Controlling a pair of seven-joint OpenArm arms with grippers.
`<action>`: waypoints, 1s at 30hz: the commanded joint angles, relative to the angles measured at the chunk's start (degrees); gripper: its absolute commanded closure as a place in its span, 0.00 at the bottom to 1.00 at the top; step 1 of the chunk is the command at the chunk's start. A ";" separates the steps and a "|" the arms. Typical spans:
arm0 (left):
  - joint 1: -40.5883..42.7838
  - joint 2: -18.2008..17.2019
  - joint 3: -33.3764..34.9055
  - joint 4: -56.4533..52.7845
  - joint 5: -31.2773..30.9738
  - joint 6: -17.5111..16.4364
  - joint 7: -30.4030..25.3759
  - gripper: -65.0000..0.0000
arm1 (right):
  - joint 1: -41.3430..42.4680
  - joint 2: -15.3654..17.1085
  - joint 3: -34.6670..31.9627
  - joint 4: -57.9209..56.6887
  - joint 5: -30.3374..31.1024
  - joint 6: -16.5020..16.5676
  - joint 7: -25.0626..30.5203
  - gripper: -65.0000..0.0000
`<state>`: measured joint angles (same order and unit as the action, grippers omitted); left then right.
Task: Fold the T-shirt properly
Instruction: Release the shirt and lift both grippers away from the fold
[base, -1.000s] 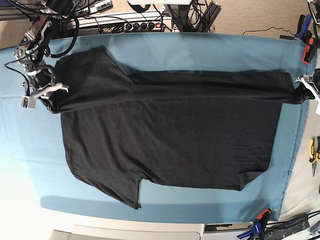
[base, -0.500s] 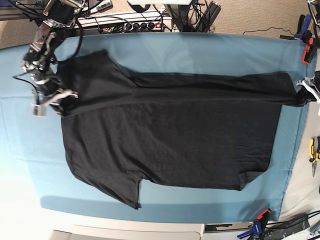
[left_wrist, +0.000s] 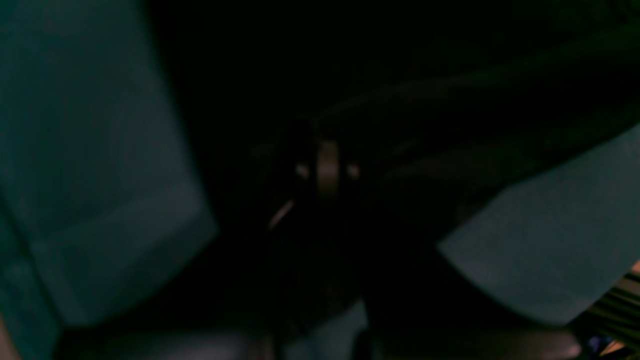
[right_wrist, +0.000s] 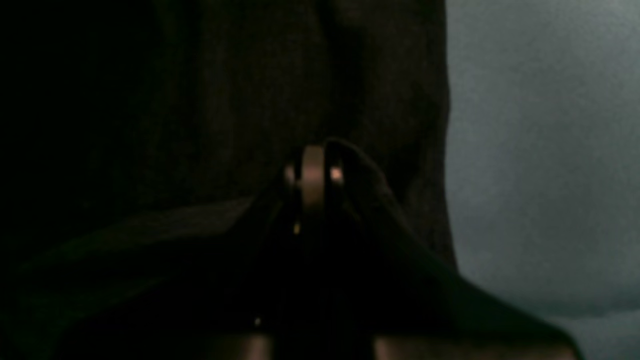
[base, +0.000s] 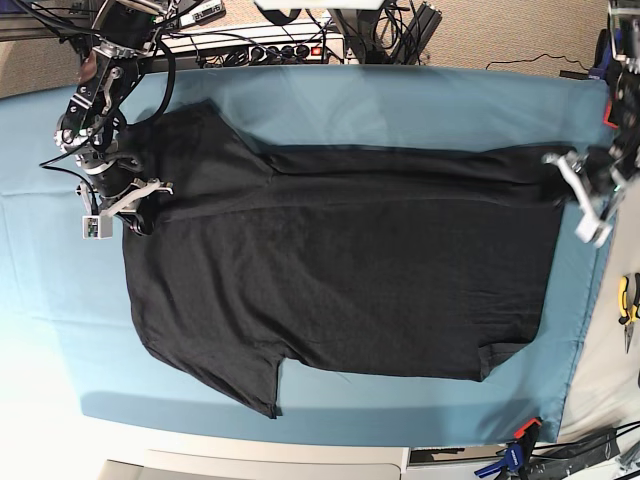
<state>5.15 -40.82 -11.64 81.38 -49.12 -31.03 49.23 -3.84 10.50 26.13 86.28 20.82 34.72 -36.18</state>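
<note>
Stretching across the middle of the base view, the T-shirt lies on the teal cloth with its upper edge already turned over in a long band. The right gripper, at upper left, is pinched tight on one end of that band; the left gripper, at upper right, is closed on the other. For a clean fold, both ends should travel together, level and taut, so the crease lands straight.
</note>
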 joint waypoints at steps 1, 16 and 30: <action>-1.51 -1.75 0.31 0.74 -0.07 0.63 -0.79 1.00 | 0.61 0.94 0.17 0.96 0.20 0.17 1.46 1.00; -4.04 -4.83 1.75 0.74 4.61 4.85 -0.72 1.00 | -0.31 0.94 0.17 0.96 -4.61 -7.74 1.75 1.00; -4.04 -4.94 1.75 0.74 7.17 5.14 -1.27 1.00 | -0.31 1.81 0.17 0.96 -11.74 -18.05 3.08 1.00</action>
<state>2.02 -44.16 -9.32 81.38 -41.56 -25.89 49.01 -4.78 10.92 26.04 86.28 9.43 17.56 -34.87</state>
